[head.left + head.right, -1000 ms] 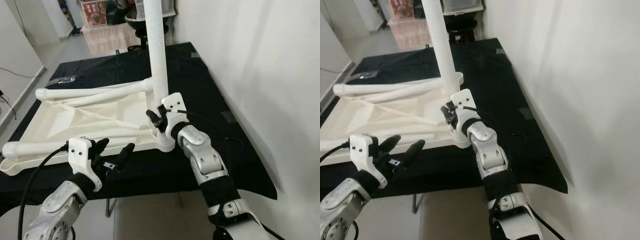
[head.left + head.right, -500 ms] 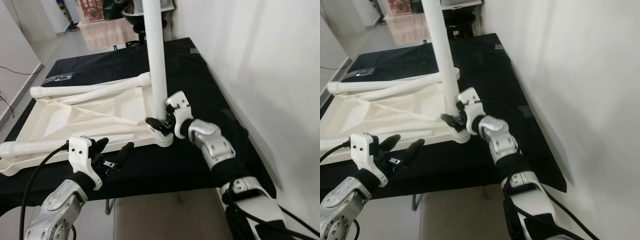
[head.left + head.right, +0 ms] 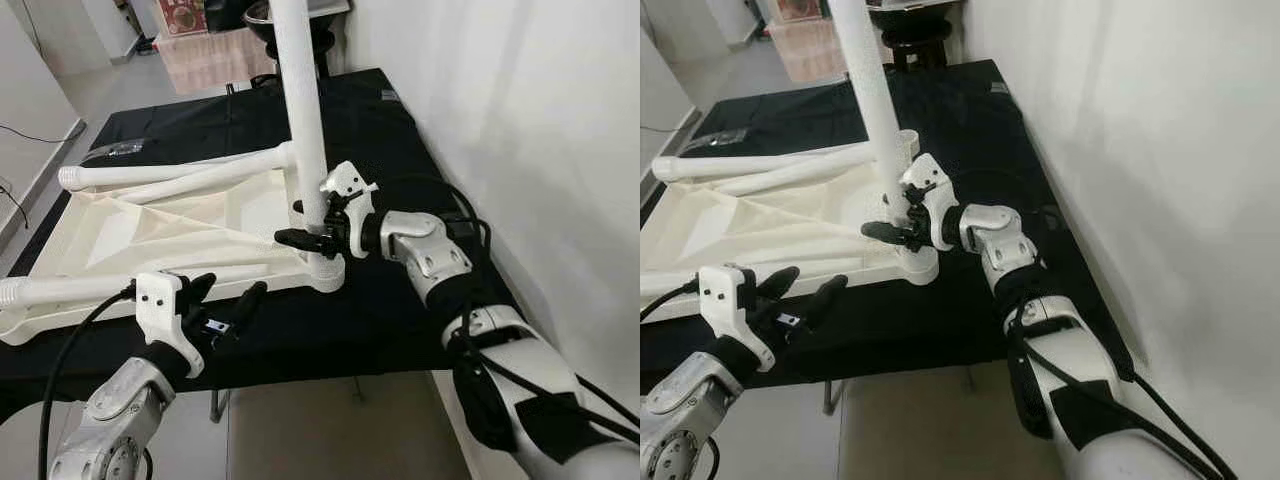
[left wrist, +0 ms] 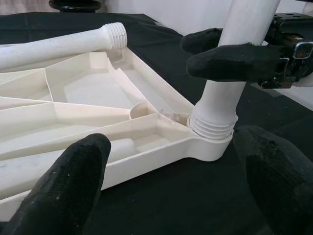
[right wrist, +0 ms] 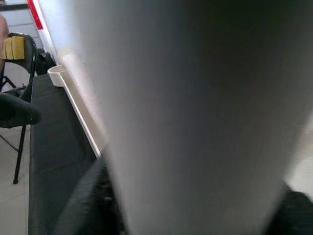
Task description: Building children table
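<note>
Swung round the upright leg (image 3: pixel 300 110) since a second ago: right gripper (image 3: pixel 312 226), forearm now lying level across the black cloth (image 3: pixel 400 130) where it had reached up from below, fingers clamped on the shaft low down, just above the corner socket (image 3: pixel 325 272). Nearest the camera, left gripper (image 3: pixel 228 304) hovering over the cloth's near edge, fingers spread and holding nothing, pointed at the same corner but apart from it. Upturned tabletop (image 3: pixel 150 235) lying ribbed side up on the cloth, near corner carrying the standing leg. From the left wrist, threads (image 4: pixel 211 123) visible at the leg's foot above the socket rim, so apparently not screwed fully home. Farther back, two loose legs (image 3: pixel 180 172) resting along the far edge of the tabletop, threaded end of one in sight, and another loose leg (image 3: pixel 60 291) along the near edge. Step in hand, by the look of it: twisting the first leg into its socket. Next likely called for: release, a fresh hold lower round the shaft, another turn until the threads vanish, with the tabletop perhaps steadied by the free gripper against spinning.
</note>
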Available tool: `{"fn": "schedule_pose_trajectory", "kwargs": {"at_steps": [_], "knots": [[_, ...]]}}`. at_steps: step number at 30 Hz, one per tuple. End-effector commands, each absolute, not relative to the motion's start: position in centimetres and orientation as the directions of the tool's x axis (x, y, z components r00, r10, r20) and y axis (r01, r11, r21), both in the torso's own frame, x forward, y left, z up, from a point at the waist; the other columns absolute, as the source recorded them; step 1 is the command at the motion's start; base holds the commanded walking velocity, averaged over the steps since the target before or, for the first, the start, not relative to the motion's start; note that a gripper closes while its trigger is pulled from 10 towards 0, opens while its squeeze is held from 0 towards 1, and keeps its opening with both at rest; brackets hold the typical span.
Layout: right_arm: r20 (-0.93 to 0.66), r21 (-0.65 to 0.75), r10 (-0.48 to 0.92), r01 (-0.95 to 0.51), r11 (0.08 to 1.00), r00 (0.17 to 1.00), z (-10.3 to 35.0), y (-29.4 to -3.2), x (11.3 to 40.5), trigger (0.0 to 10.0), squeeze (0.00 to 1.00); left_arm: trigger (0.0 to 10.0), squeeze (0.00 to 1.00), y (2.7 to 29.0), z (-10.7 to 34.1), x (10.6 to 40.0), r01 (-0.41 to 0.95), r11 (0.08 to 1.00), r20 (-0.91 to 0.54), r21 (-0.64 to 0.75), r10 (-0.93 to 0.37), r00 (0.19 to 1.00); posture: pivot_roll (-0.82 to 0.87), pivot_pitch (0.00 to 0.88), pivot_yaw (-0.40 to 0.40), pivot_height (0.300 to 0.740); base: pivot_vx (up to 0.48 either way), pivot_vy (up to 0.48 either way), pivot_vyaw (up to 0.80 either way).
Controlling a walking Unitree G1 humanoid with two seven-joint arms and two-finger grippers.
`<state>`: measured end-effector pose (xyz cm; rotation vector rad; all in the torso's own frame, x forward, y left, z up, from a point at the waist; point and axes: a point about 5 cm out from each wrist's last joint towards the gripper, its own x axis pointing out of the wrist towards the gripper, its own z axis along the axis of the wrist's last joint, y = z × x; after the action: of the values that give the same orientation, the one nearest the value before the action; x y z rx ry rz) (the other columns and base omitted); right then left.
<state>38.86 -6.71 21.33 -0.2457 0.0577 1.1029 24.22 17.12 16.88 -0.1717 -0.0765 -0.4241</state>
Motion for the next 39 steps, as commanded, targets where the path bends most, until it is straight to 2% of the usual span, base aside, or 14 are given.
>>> {"fn": "schedule_pose_trajectory", "kwargs": {"at_steps": [1,11,13,14,23,25,26,27,28,29,30,36,37,39], "knots": [[-0.159,-0.159,0.902,-0.912,0.378,0.401,21.4,-5.5,38.6,0.0,0.00,10.0,0.00,17.2,16.7,24.2,0.405,0.902,0.106,-0.147,-0.393,0.913,-0.01,0.102,0.073,0.740,0.000,0.000,0.00],[-0.236,-0.223,0.823,-0.854,0.471,0.516,19.6,-8.8,38.8,0.0,0.00,10.0,0.00,17.1,16.7,24.1,0.406,0.901,0.112,-0.153,-0.393,0.913,-0.03,0.119,0.057,0.740,0.000,0.000,0.00],[-0.171,-0.153,0.488,-0.513,0.845,0.856,17.5,-8.5,38.1,0.0,0.00,10.0,0.00,17.5,16.7,24.1,0.404,0.902,0.110,-0.153,-0.391,0.914,-0.05,0.135,0.075,0.740,0.000,0.000,0.00],[-0.203,-0.067,0.390,-0.410,0.910,0.898,16.0,-7.7,36.2,0.0,0.00,10.0,0.00,17.6,16.7,24.2,0.407,0.901,0.104,-0.148,-0.395,0.913,-0.03,0.133,0.102,0.740,0.000,0.000,0.00],[-0.178,-0.199,0.359,-0.391,0.899,0.916,16.3,-8.1,37.0,0.0,0.00,10.0,0.00,17.8,16.5,24.3,0.411,0.901,0.086,-0.143,-0.402,0.912,-0.02,0.100,0.089,0.740,0.000,0.000,0.00],[-0.198,-0.197,0.338,-0.375,0.906,0.920,15.9,-8.6,37.3,1.9,0.00,10.0,0.00,17.8,16.4,24.2,0.407,0.902,0.088,-0.147,-0.398,0.913,-0.02,0.092,0.093,0.740,0.000,0.000,0.00],[-0.211,-0.185,0.352,-0.391,0.902,0.912,15.7,-8.6,37.4,10.0,0.00,10.0,0.00,17.9,16.4,24.2,0.402,0.904,0.090,-0.146,-0.392,0.916,-0.02,0.085,0.092,0.740,0.000,0.000,0.00],[-0.213,-0.180,0.364,-0.402,0.898,0.907,15.6,-8.8,37.5,10.0,0.00,10.0,0.00,17.9,16.3,24.1,0.398,0.906,0.090,-0.147,-0.388,0.917,-0.03,0.078,0.093,0.740,0.000,0.000,0.00],[-0.205,-0.170,0.394,-0.430,0.887,0.896,15.8,-8.9,37.7,10.0,0.53,10.0,0.00,17.8,16.3,24.1,0.396,0.906,0.090,-0.148,-0.387,0.918,-0.02,0.075,0.091,0.740,0.000,0.000,0.00],[-0.205,-0.170,0.394,-0.430,0.887,0.896,15.8,-8.9,37.7,10.0,0.53,10.0,0.00,17.8,16.3,24.1,0.396,0.906,0.090,-0.148,-0.387,0.918,-0.02,0.075,0.091,0.740,0.000,0.000,0.00],[-0.177,-0.150,0.430,-0.456,0.877,0.885,16.5,-9.0,38.1,10.0,1.00,10.0,0.00,17.8,16.2,24.1,0.398,0.905,0.088,-0.149,-0.389,0.917,-0.03,0.063,0.087,0.740,0.000,0.000,0.00],[-0.072,-0.148,0.616,-0.620,0.771,0.784,18.8,-9.2,39.0,10.0,1.00,10.0,0.00,17.4,16.0,24.1,0.407,0.900,0.087,-0.155,-0.398,0.913,-0.03,0.045,0.080,0.740,0.000,0.000,0.00],[-0.088,-0.160,0.692,-0.696,0.700,0.716,19.2,-9.2,38.7,10.0,0.00,10.0,0.00,17.2,15.9,24.2,0.409,0.899,0.088,-0.158,-0.400,0.912,-0.03,0.035,0.071,0.740,0.000,0.000,0.00],[-0.125,-0.197,0.751,-0.758,0.621,0.648,19.4,-9.4,38.5,10.0,0.00,10.0,0.00,17.0,15.8,24.2,0.411,0.897,0.091,-0.162,-0.401,0.911,-0.03,0.028,0.061,0.740,0.000,0.000,0.00]]}}
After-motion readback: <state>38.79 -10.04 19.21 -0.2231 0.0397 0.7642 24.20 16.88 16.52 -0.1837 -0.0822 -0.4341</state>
